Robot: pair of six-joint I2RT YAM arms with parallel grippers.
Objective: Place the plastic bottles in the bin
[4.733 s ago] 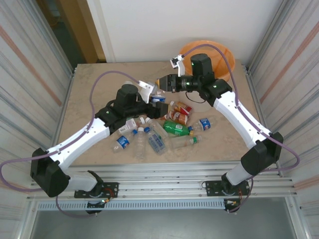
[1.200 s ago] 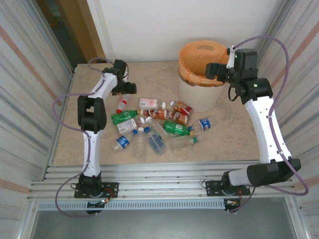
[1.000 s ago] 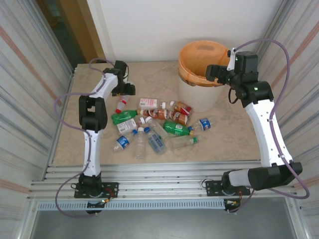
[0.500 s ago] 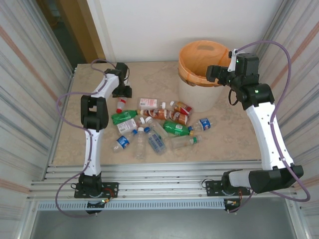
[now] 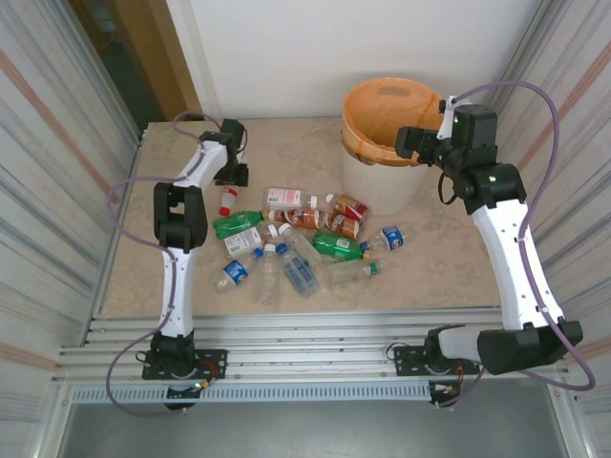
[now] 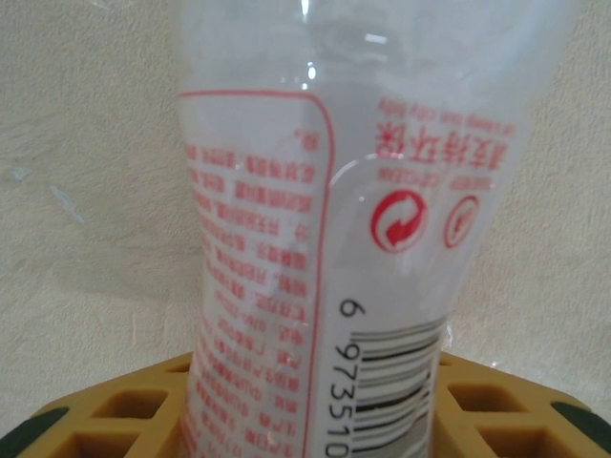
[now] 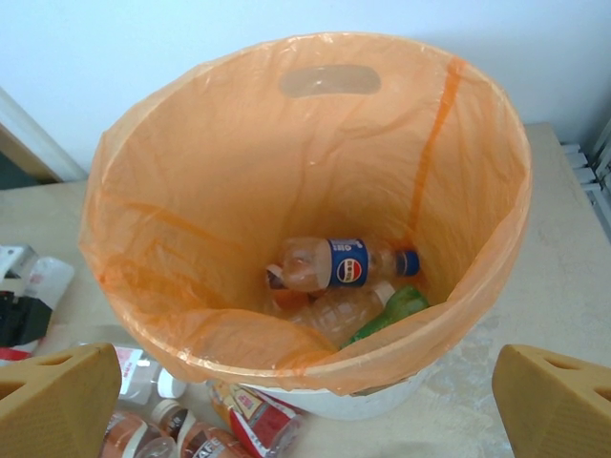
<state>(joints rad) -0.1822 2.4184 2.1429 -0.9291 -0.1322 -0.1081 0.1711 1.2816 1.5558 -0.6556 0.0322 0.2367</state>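
Orange plastic lines the round white bin [image 5: 377,186], which stands at one o'clock on the beige stone-patterned surface [image 5: 439,277]. Your right hand [image 5: 406,143] hovers over the bin's rim with its jaws spread wide and nothing between them. From its wrist camera you look down on a clear blue-capped bottle [image 7: 339,264], a green bottle [image 7: 396,305] and a few more lying at the bottom of the bag. Your left hand [image 5: 232,175] is down at eleven o'clock on the surface, closed on a clear red-capped plastic bottle with red print [image 6: 334,239], which lies with its cap toward six o'clock. The loose heap of plastic bottles [image 5: 305,239] sits at the centre of the surface, at seven o'clock from the bin.
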